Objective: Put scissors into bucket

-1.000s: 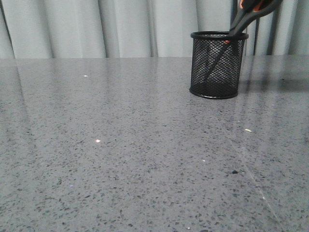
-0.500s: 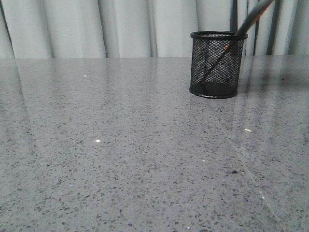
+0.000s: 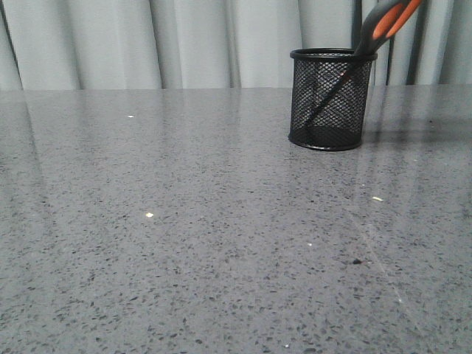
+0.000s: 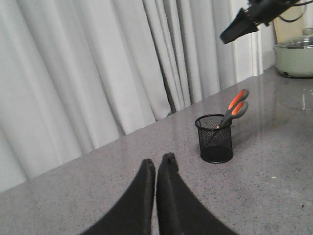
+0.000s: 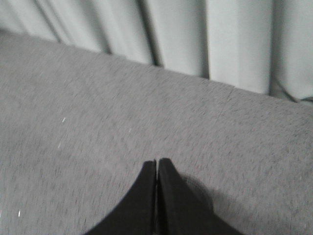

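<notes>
The bucket (image 3: 330, 98), a small black wire-mesh cup, stands on the grey table at the back right. The scissors (image 3: 386, 23) stand in it blades down, leaning right, with the grey and orange handles above the rim. Both show in the left wrist view, the bucket (image 4: 215, 138) with the scissors (image 4: 235, 106) sticking out. My left gripper (image 4: 158, 163) is shut and empty, well short of the bucket. My right gripper (image 5: 157, 161) is shut and empty over bare table; in the left wrist view it hangs high above the bucket (image 4: 238, 28).
Pale curtains (image 3: 184, 40) hang behind the table's far edge. A light green lidded pot (image 4: 295, 54) stands on the table beyond the bucket in the left wrist view. Small specks lie on the table (image 3: 377, 198).
The scissors were in the bucket throughout. Their handles have turned, so the orange lining now faces the front camera. The bucket has stayed in place.
</notes>
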You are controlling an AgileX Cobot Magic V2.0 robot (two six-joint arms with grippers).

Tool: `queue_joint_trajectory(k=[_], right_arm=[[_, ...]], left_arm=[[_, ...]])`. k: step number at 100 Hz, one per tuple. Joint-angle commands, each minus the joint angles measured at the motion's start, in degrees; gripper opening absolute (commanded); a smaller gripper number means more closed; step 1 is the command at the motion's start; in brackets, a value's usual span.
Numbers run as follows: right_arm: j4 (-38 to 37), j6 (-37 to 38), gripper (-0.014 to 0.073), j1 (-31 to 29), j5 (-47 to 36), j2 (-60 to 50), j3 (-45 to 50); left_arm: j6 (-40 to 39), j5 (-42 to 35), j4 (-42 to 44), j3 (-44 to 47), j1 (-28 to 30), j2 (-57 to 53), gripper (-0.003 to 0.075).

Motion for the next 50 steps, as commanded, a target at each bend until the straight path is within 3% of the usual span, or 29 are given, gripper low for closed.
queue_joint_trajectory(k=[1, 28, 50], right_arm=[[0.16, -4.34, -0.0045, 2.59, -5.32, -8.46, 7.66], [-0.2, -8.75, -0.0045, 11.36, -40.8, -36.0, 45.81], [-0.2, -8.75, -0.0045, 11.82, -47.81, -53.13, 60.42]], left_arm=[[-2.72, -7.93, 0.58, 6.26, 2.79, -2.96, -0.002], [-2.72, -13.34, -3.09, 17.53, 9.22, -8.76, -0.002], [-2.72, -13.22, -4.66, 17.87, 9.5, -8.76, -0.002]])
